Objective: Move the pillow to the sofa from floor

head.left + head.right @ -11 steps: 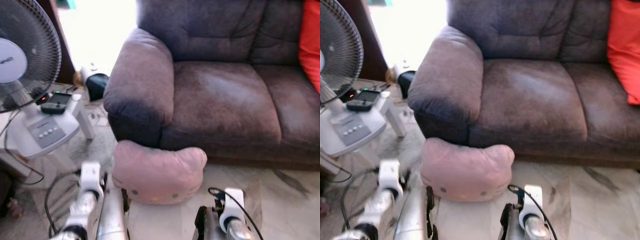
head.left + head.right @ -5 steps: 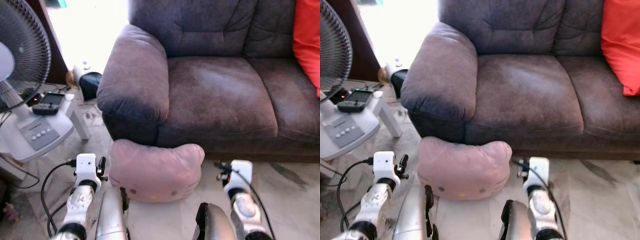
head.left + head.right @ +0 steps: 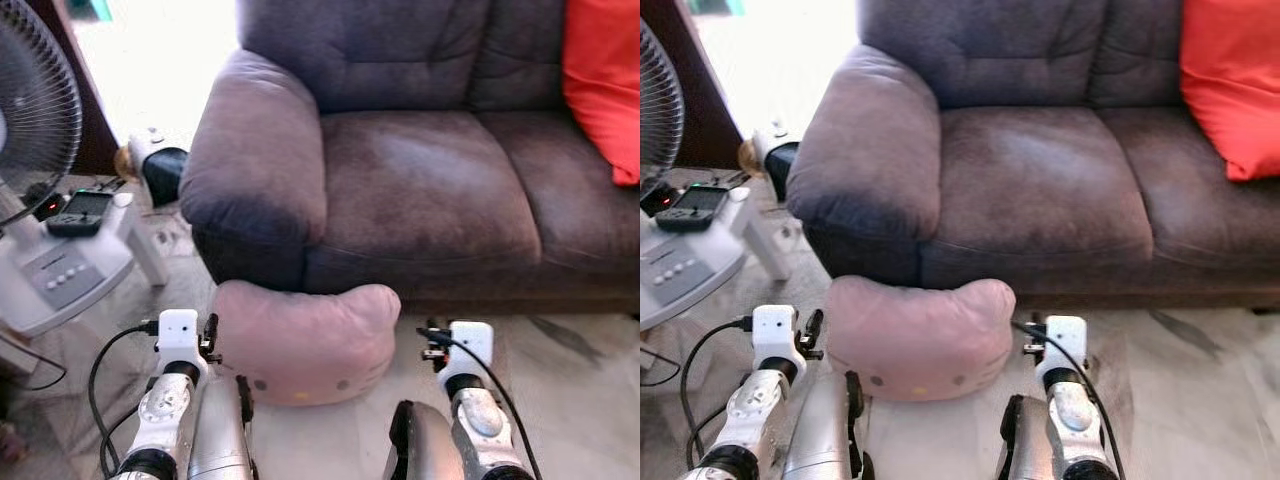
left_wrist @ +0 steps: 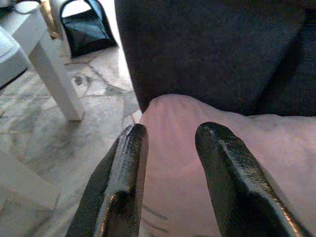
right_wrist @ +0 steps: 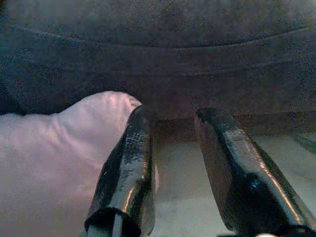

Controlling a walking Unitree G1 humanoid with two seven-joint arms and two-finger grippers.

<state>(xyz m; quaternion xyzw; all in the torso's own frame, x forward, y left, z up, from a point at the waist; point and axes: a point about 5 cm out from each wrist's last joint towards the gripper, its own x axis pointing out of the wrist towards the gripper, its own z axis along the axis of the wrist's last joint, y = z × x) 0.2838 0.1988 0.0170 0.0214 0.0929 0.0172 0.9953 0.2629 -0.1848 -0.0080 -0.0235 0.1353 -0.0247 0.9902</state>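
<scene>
Since a second ago my arms have come forward to flank the pink pillow (image 3: 300,340), which lies on the floor against the sofa (image 3: 400,190) front, below its armrest. My left gripper (image 4: 168,148) hangs spread at one end, my right gripper (image 5: 173,138) spread at the other; the wrist views show those parted fingers, the head views the red cushion (image 3: 600,80).

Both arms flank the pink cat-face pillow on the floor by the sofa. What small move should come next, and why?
Probably close both arms inward to squeeze the pink cat-face pillow. It lies on the marble floor against the dark brown sofa, with the left gripper open at its one end and the right gripper open just off its other end; neither grips it yet.
</scene>
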